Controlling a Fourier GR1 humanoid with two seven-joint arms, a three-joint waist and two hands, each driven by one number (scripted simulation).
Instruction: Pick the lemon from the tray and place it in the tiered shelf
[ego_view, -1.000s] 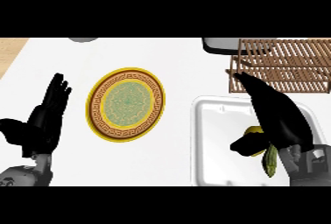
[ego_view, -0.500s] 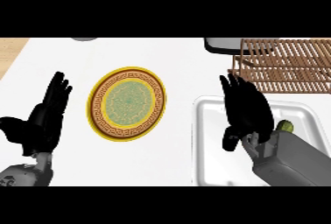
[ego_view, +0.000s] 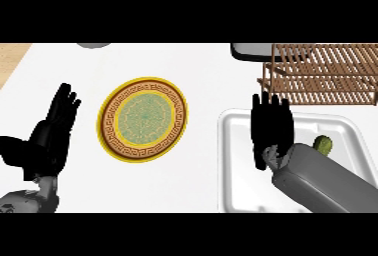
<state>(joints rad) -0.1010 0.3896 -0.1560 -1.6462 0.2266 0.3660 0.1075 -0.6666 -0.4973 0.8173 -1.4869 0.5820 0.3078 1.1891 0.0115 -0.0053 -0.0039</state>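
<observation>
A white tray (ego_view: 236, 165) lies at the lower right of the head view. The yellow-green lemon (ego_view: 323, 144) sits in it near the right side, partly hidden by my right forearm. My right hand (ego_view: 270, 125) hovers over the tray's left part with straight fingers pointing away from me, left of the lemon and holding nothing. The wooden tiered shelf (ego_view: 325, 75) stands at the upper right, just beyond the tray. My left hand (ego_view: 52, 132) rests open at the left edge, fingers up.
A round plate (ego_view: 143, 118) with a yellow rim and a green patterned centre lies between the two hands. A grey object (ego_view: 251, 50) shows at the top, left of the shelf. Another grey item (ego_view: 94, 45) peeks in at the top left.
My right hand has moved left and away from the lemon, rising over the tray's left part with fingers straightened. The lemon now shows beside the forearm. The left hand has hardly moved.
</observation>
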